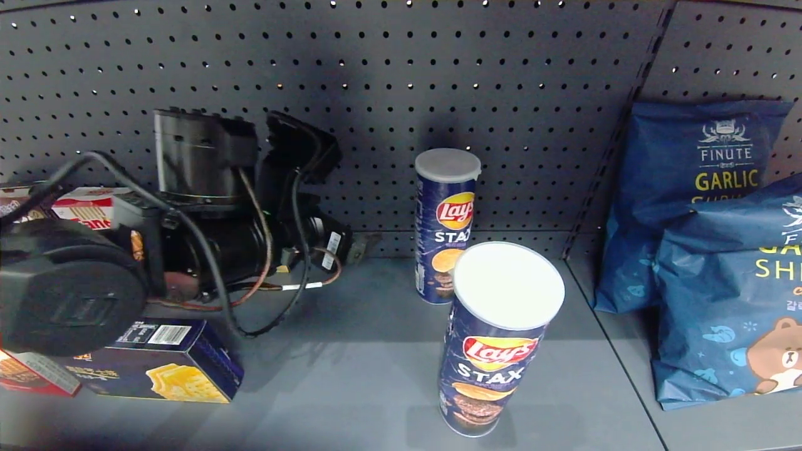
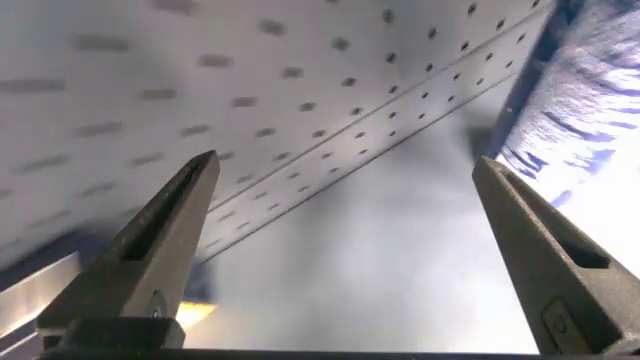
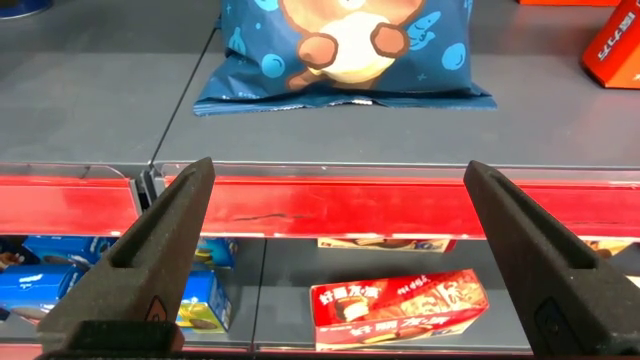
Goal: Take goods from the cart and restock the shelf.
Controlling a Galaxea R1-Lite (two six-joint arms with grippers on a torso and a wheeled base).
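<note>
Grey metal shelf holds two upright chip cans: the far can by the pegboard and the near can towards the front edge. Our left gripper is spread wide and empty, low over the shelf. Our right gripper is equally wide and empty, facing a red rail. We judge we are between placements, so next we go to the cart. On the way out, the dark blue box lies under the left arm. Blue snack bags crowd the right.
</note>
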